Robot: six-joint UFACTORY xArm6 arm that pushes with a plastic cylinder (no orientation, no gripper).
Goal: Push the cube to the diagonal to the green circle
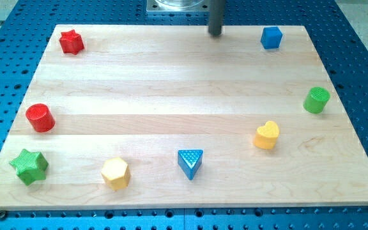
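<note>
No pincer on rig — bare rod, my tip (216, 34) at board's top edge, holding nothing. Blue cube (271, 37) to view's right of tip, green circle (316, 100) below-right. Risk: off-centre push spins cube off board edge (312, 38).

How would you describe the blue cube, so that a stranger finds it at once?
Look at the wooden board, near its corner at the view's top right. The blue cube sits there, right of my tip. The nearby green cylinder is round; the blue triangle lies at the bottom.
</note>
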